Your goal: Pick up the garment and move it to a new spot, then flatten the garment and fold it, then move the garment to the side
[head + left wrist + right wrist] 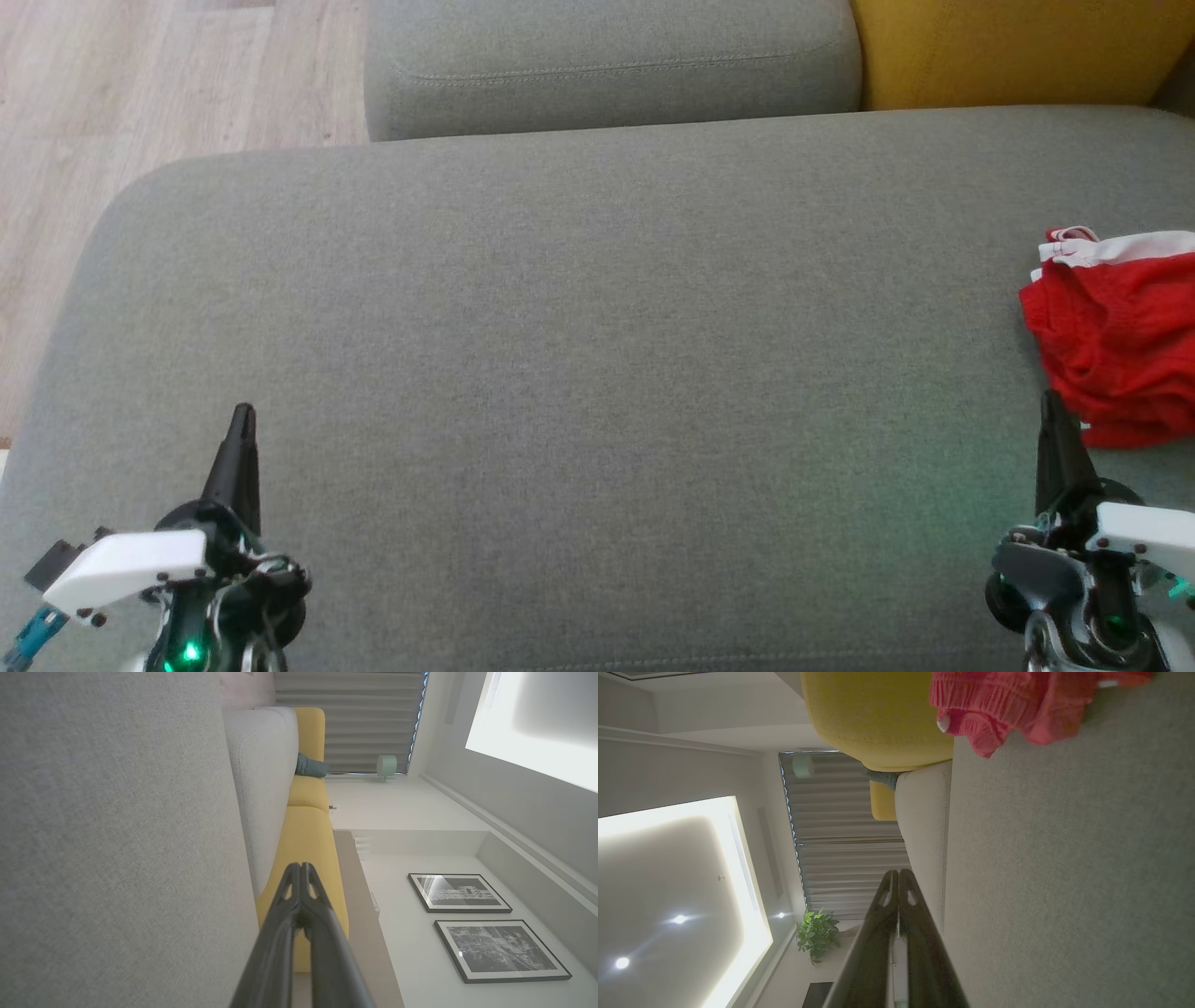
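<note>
Both are pressed closed, nothing held: left end effector (245, 413), right end effector (1051, 399); red garment (1120, 336) is bunched just beside the latter.

red is seen across the garment (1116, 345), with a white band along its top edge. the sofa seat (560, 373) is covered in plain heathered grey. behind it a mustard yellow cushion (1008, 47) is shown, and pale wood grain is picked out on the floor (140, 93). black fingers and white casings are carried by the left gripper (245, 413) and right gripper (1052, 401), each lit green. black-framed monochrome prints (460, 893) are hung on a white wall (411, 952).
</note>
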You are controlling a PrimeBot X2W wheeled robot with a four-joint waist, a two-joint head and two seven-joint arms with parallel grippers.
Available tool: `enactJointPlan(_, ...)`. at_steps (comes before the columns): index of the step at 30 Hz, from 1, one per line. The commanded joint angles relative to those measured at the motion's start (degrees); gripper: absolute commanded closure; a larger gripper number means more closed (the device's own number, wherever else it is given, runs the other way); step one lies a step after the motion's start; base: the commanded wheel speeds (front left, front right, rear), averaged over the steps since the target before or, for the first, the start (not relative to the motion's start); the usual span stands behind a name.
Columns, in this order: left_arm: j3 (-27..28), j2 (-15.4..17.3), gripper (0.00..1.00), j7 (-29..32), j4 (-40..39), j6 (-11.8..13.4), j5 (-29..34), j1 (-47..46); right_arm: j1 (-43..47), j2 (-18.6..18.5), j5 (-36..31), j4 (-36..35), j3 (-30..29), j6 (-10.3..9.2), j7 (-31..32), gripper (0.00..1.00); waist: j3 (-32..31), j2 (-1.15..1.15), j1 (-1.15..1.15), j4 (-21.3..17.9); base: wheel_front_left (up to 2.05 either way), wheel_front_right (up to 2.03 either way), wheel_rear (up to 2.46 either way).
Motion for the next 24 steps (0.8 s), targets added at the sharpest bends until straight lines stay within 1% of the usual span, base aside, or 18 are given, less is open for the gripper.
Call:
enactJointPlan(1,1.93,0.31,1.00,0.35,-1.68,-0.41,0.09,-3.01,-2.90,-0.61,-0.36,-1.78,0.97,-0.04,0.51,1.00,0.00,0.00,0.00,0.00,0.00,0.00,0.00)
enactJointPlan(24,2.02,0.25,1.00,0.42,-1.68,-0.41,0.16,-3.02,-2.92,-0.45,-0.55,-1.77,0.74,-0.04,0.69,1.00,0.00,0.00,0.00,0.00,0.00,0.00,0.00)
